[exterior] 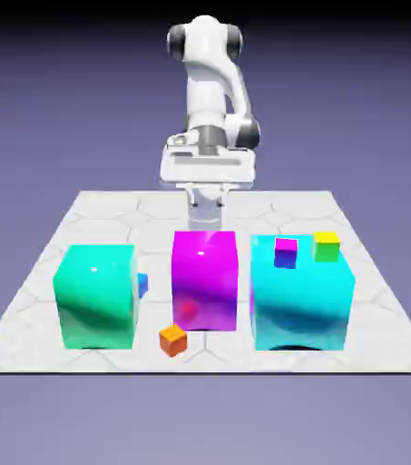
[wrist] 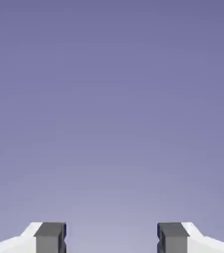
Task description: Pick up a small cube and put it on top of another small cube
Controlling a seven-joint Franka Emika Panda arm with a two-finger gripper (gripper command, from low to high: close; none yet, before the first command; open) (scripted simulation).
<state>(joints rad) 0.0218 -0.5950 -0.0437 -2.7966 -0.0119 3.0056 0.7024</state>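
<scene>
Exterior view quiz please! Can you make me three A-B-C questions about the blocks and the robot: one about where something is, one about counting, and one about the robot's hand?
1. Where is the small orange cube?
A. On top of a big block
B. On the table, in front of the big blocks
C. Up in the air

2. How many big glossy blocks are there?
A. Two
B. Three
C. Five

3. How is the gripper?
A. Open, holding nothing
B. Shut on a cube
C. Shut tight on nothing

Answers:
1 B: it sits on the table near the front edge.
2 B: there is a green block, a magenta block and a cyan block.
3 A: in the hand view, the fingertips are far apart, with only backdrop between them.
</scene>
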